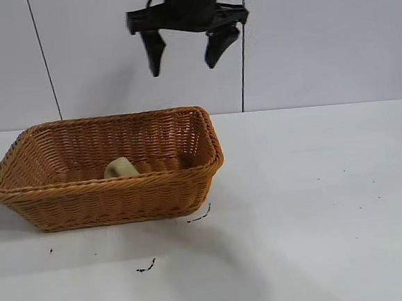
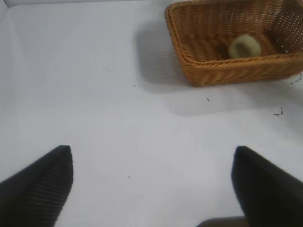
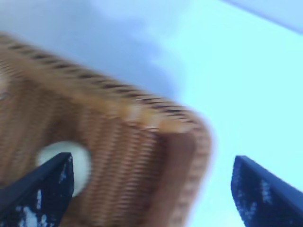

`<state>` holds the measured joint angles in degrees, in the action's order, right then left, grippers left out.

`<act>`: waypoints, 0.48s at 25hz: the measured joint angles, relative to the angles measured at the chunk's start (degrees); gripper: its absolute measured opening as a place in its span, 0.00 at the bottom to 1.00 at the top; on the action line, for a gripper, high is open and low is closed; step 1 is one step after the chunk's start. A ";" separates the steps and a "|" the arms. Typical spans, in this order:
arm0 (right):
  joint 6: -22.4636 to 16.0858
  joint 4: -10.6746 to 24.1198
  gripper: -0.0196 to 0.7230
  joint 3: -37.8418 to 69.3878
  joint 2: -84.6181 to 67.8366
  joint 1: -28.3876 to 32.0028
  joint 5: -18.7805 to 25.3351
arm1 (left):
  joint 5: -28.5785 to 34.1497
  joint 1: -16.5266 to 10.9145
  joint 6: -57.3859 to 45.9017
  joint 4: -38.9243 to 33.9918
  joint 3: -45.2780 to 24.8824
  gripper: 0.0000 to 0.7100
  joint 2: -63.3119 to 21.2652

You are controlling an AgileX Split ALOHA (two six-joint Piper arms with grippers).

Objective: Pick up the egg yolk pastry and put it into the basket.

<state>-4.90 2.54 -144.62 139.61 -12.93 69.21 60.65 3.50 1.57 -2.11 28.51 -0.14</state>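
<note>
**Clerk:** Pastry, item one: location?

**Operator:** I am seeing the egg yolk pastry [image 1: 121,168] lying on the floor of the basket [image 1: 107,200], toward the near wall and roughly mid-length. Nothing is touching it.

**Clerk:** Basket, item two?

**Operator:** It is sitting on the counter [image 1: 318,225], left of centre in the exterior view, with its long axis running across that view.

**Clerk:** Right hand, item three?

**Operator:** I am reading the right hand [image 1: 183,54] as hanging high above the basket's far right corner, fingers spread wide and pointing down, carrying nothing. From it, the pastry is lying below and off toward the basket's left half. Its own camera is showing the pastry [image 3: 78,163] just past one fingertip, with the basket corner [image 3: 184,137] between the two fingers.

**Clerk:** Left hand, item four?

**Operator:** The left hand [image 2: 151,184] is parked high over bare counter, fingers apart and empty, well away from the basket [image 2: 227,71]. The right hand is the nearer one.

**Clerk:** Status?

**Operator:** I am judging the placing as done; only clearing away is remaining.
</note>
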 joint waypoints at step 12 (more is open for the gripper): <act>1.32 0.00 0.90 0.08 -0.08 11.50 0.05 | 0.00 0.00 0.00 0.00 0.00 0.98 0.00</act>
<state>-3.59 2.54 -144.54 139.53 -1.43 69.26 60.65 3.50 1.57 -2.11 28.51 -0.14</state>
